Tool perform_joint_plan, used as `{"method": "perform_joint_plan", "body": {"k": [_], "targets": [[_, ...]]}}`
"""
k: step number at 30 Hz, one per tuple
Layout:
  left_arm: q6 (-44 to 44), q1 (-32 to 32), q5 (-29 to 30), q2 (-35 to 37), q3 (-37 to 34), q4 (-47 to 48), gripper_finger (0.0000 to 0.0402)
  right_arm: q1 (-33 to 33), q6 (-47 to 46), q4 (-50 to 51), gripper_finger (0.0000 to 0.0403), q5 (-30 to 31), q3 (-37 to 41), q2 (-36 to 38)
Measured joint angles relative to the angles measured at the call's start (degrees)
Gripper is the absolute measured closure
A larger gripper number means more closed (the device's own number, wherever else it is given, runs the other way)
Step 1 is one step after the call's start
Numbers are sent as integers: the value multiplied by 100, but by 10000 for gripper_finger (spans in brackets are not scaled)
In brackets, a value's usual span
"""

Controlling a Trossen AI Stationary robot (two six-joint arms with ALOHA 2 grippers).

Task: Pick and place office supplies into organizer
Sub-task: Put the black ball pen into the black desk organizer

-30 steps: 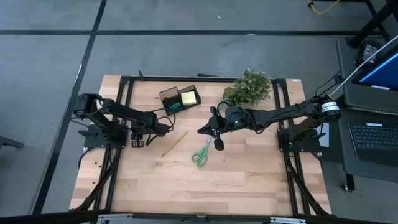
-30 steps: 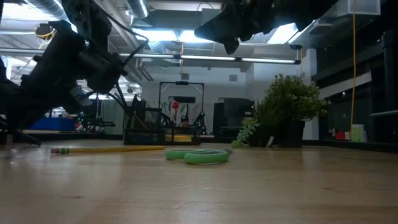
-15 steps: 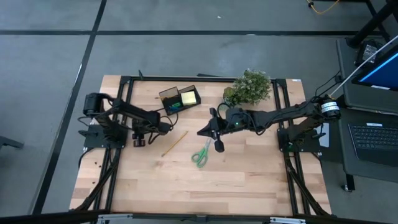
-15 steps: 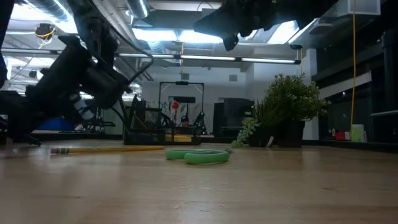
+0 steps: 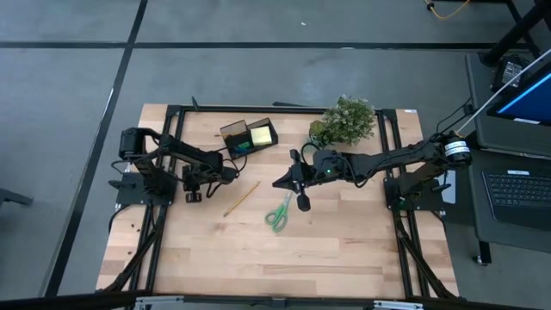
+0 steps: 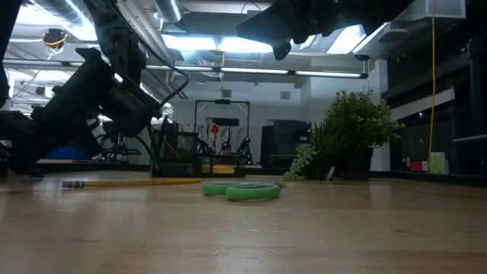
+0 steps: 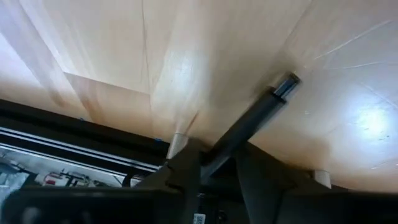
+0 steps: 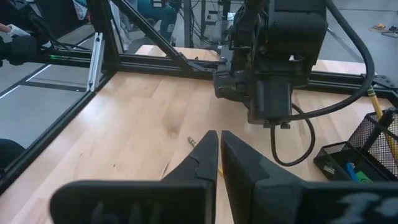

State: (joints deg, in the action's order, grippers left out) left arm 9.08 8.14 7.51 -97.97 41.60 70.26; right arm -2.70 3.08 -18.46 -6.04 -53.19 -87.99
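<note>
Risk sits mostly with our left end effector [image 5: 229,170], which grips a dark slim pen [image 7: 249,124] between clenched fingers above the pale wooden counter [image 5: 344,250], well away from the small black mesh organizer [image 5: 246,136]. The pen juts out at a slant, so we judge it could catch the organizer's rim or slip loose and roll away when let go. Inside the organizer already sits a yellow sticky-note pad [image 5: 263,134]. Our right end effector [image 5: 287,181] hangs above the green-handled scissors [image 5: 280,211], fingers nearly together and holding nothing. A yellow wooden pencil [image 5: 242,197] lies between the two arms; a low descent by either could knock it.
</note>
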Motion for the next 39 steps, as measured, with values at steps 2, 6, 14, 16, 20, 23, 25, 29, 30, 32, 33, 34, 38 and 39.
{"method": "perform_joint_plan", "body": {"k": [2,6,14,16,20,23,25,29,30,32,33,34,38,39], "targets": [[-3,0,31,0,0,0,330,0,8,0,379,0,0,0],[-12,0,195,0,2,7,379,0,12,0,379,0,0,0],[153,-181,372,155,2,24,379,0,21,2,379,0,0,0],[164,-231,370,316,2,24,379,0,23,2,379,0,0,0],[192,-292,415,663,74,91,379,0,36,0,379,0,0,0],[211,-324,643,851,270,187,379,0,38,-6,380,0,0,0],[205,-323,839,953,442,212,379,0,38,-13,379,0,0,0],[112,-323,983,1093,839,195,379,0,27,-15,380,0,0,0],[85,-327,1021,1121,934,201,379,0,27,-15,379,0,0,0],[56,-328,1113,1191,1140,188,379,-1,25,-15,379,0,0,0],[4,-328,1154,1248,1242,178,379,-1,25,-15,380,0,0,0],[-51,-333,1194,1322,1338,165,379,-1,25,-15,380,0,0,0],[-151,-371,1359,1721,1783,136,379,0,25,-13,380,0,0,0],[-203,-381,1382,1852,1906,136,379,0,25,-13,380,0,0,0]]}}
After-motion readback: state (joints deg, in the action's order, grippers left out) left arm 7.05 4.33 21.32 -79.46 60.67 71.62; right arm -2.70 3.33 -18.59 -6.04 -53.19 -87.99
